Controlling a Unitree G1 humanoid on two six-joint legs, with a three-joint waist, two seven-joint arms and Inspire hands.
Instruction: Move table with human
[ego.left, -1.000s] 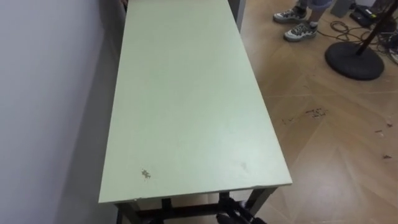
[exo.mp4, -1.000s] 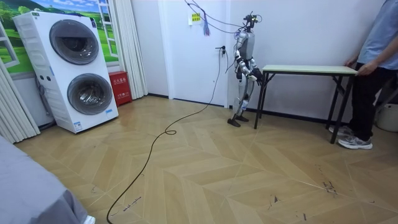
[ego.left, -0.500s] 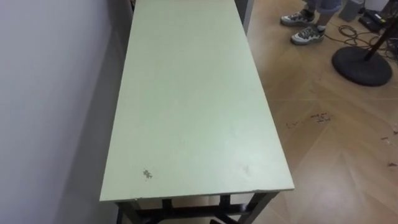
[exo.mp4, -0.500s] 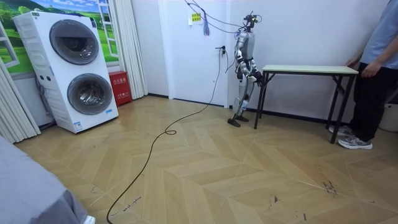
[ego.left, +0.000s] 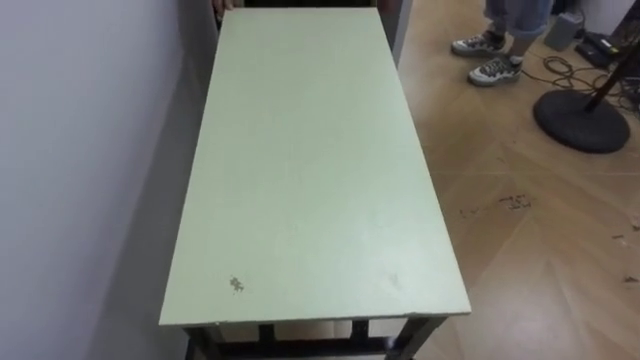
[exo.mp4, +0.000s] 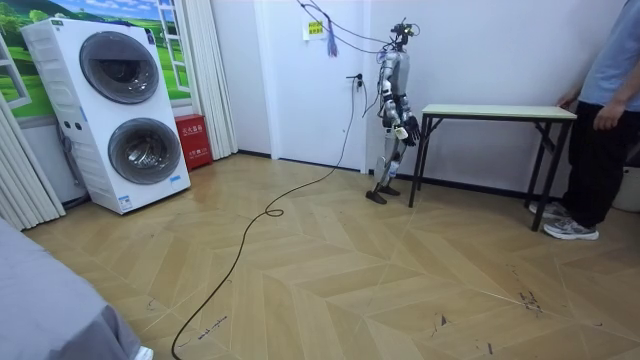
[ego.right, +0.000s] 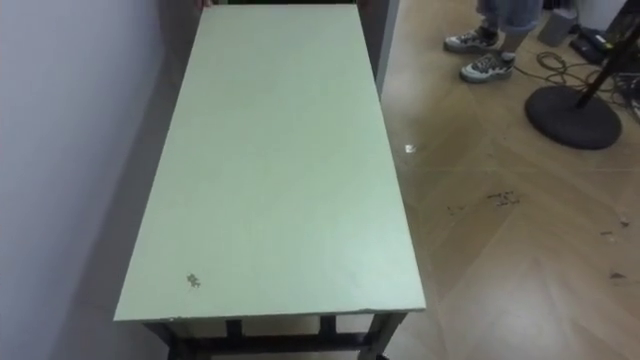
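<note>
A home-style laundry room: stacked washing machines (exo.mp4: 125, 120), curtains (exo.mp4: 205, 75) and herringbone wood floor (exo.mp4: 350, 270)

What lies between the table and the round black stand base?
Bare wood floor with a few dark scuffs; nothing stands between table and stand base, as the left eye view shows.

Head stereo pair looking steeply down the table (ego.left: 310, 180), room view distant, side-on, sharing that table

The wall (ego.left: 70, 150) hugs the table's (ego.left: 310, 170) left side; the floor (ego.left: 530, 260) on its right lies open, with a stand base (ego.left: 583, 121) far right.
</note>
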